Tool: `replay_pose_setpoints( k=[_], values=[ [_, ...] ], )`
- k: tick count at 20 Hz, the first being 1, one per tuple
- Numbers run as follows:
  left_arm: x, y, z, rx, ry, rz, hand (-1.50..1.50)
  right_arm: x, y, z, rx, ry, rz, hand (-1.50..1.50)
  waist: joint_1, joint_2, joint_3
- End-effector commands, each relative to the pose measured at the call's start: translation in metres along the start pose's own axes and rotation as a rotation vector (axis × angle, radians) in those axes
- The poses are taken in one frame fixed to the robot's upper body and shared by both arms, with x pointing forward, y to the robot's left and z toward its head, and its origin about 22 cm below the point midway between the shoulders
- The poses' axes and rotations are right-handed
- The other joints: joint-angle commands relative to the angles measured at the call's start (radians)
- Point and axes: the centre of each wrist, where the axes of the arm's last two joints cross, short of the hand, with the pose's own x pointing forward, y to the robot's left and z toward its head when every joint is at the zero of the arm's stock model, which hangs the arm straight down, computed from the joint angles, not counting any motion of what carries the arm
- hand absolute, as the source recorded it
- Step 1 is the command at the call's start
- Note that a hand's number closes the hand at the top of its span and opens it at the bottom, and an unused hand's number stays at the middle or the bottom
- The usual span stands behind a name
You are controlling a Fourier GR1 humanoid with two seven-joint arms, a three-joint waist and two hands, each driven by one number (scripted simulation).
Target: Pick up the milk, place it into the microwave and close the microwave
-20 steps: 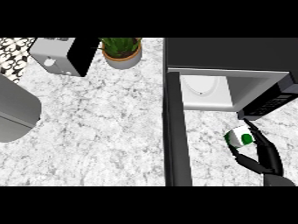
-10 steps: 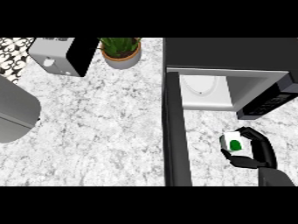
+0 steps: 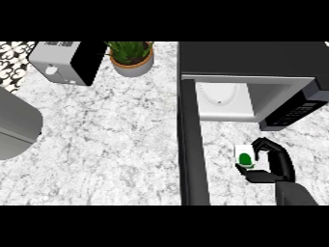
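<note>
Holding the milk (image 3: 246, 157), a small white carton with a green mark on its face, I am keeping it lifted above the marble tabletop (image 3: 110, 140), just in front of the open microwave (image 3: 259, 72). My right robot hand (image 3: 274, 164) is curling round the carton, fingers over its top and right side and the thumb coming under it, so the carton is sitting pinched between them (its green-marked face is showing). The grey forearm is coming in from the lower edge beneath it. The carton is hanging near the microwave's lit white cavity (image 3: 227, 99), below its front edge and not inside it. The microwave door (image 3: 193, 144) is standing swung out, a long dark bar running down just to the left of the carton. Further off on the tabletop, a toaster (image 3: 67, 61) and a potted plant (image 3: 130, 57) are standing side by side near the back. My left robot hand is not showing anywhere.
</note>
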Motion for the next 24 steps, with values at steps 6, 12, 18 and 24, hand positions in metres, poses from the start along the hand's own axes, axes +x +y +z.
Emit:
replay_pose_setpoints(
  k=[6, 12, 18, 24],
  values=[
    [0.025, 0.006, -0.008, -0.026, -0.089, 0.041, -1.5, 0.019, 0.02, -0.046, 0.054, -0.13, 0.033, 1.5, -0.009, -0.001, 0.0],
    [0.027, 0.014, -0.012, -0.027, -0.07, 0.032, -1.5, 0.042, 0.004, -0.085, 0.038, -0.163, 0.054, 1.5, -0.006, 0.004, 0.001],
    [0.03, 0.007, -0.021, -0.024, -0.078, 0.034, -1.5, 0.075, 0.003, -0.133, 0.043, -0.131, 0.103, 1.5, 0.006, 0.009, 0.002],
    [0.013, 0.002, -0.027, -0.041, -0.062, 0.048, -1.5, 0.095, 0.016, -0.161, 0.047, -0.101, 0.133, 1.5, 0.027, 0.013, 0.002]
  ],
)
